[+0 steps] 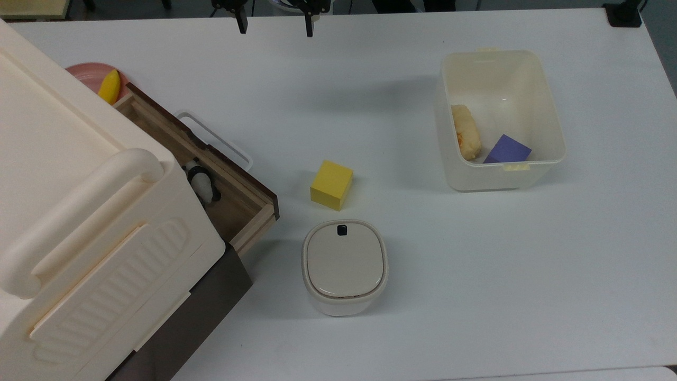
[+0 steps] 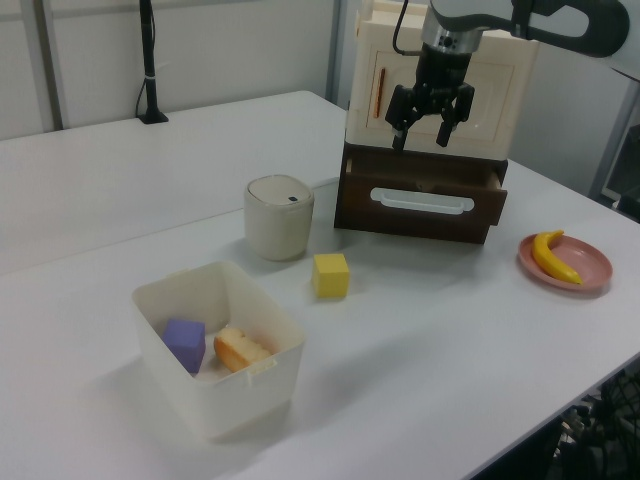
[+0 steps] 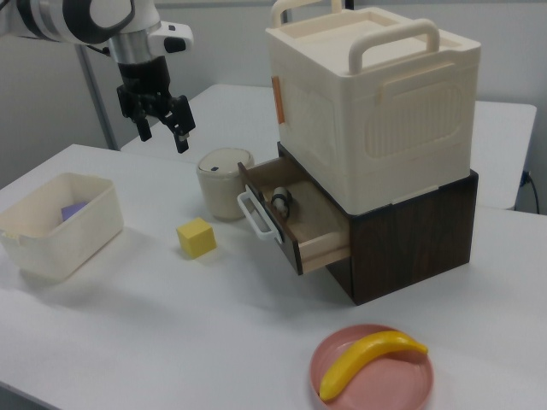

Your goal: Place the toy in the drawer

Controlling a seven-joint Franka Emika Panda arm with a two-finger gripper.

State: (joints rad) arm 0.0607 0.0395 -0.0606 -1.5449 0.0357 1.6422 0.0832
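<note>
one small black-and-white panda toy (image 1: pixel 201 182) lies inside the shallow brown wooden drawer (image 1: pixel 232 203) with the dark front and white loop handle, which stands pulled out from under the large cream plastic cabinet (image 1: pixel 79 211). in the top view this is far down and to the left of the jaws. the right view shows the same: the toy (image 3: pixel 280 202) rests on the drawer (image 3: pixel 299 222) floor, below and to the right of the jaws.

moving rightward in the top view, the yellow foam cube (image 1: pixel 331 184) and the round cream lidded canister (image 1: pixel 344 266) sit on the white table (image 1: pixel 476 264) well below the jaws. the black two-finger gripper (image 1: pixel 273 21) hangs at the top edge, jaws spread wide and holding nothing; the left view shows the gripper (image 2: pixel 425 128) raised above the drawer. further right and lower stands the cream open-top plastic bin (image 1: pixel 550 116).

judged from this, the placing step looks done and the arm is at the retreat stage. the drawer is not shut, but the task asks no closing; the next move likely calls only for staying clear of the cabinet.
</note>
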